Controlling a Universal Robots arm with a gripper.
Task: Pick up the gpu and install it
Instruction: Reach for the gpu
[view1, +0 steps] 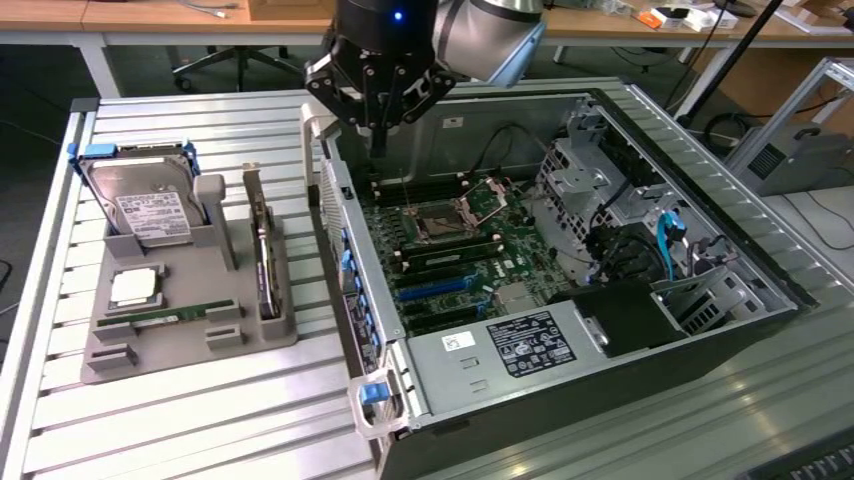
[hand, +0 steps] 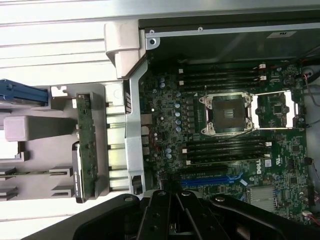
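Hovering over the open computer case (view1: 601, 420), your gripper (view1: 379, 152) has its fingers pressed together with nothing between them. It hangs above the motherboard (view1: 467, 255), close to the side wall (view1: 334, 215) that faces the grey holder (view1: 187, 350). In the wrist view the closed tips sit near the blue slot (hand: 210, 181), with the processor socket (hand: 226, 115) further across the board.

The gpu (view1: 263, 250) is untouched. It stands on its long edge in the holder, in the slot nearest the case, on the part of the bench (view1: 174, 430) toward the exterior view's left. The hard drive (view1: 150, 212) stands in the same holder toward the bench's far left corner, and the memory stick (view1: 167, 315) stands on its long edge near the holder's front edge.

Here is what I judge could go wrong:

- **Closed fingers:** brought down on the card, they would strike its top edge instead of straddling it.
- **Side wall:** it stands between the gripper and the holder, so a low sideways pass could clip its rim.
- **Off-centre grip:** the card is thin and tall, so it could twist in its slot or tip against the holder's posts.
- **Seating:** a tilted card could miss the blue slot, or its bracket could catch on the case frame.
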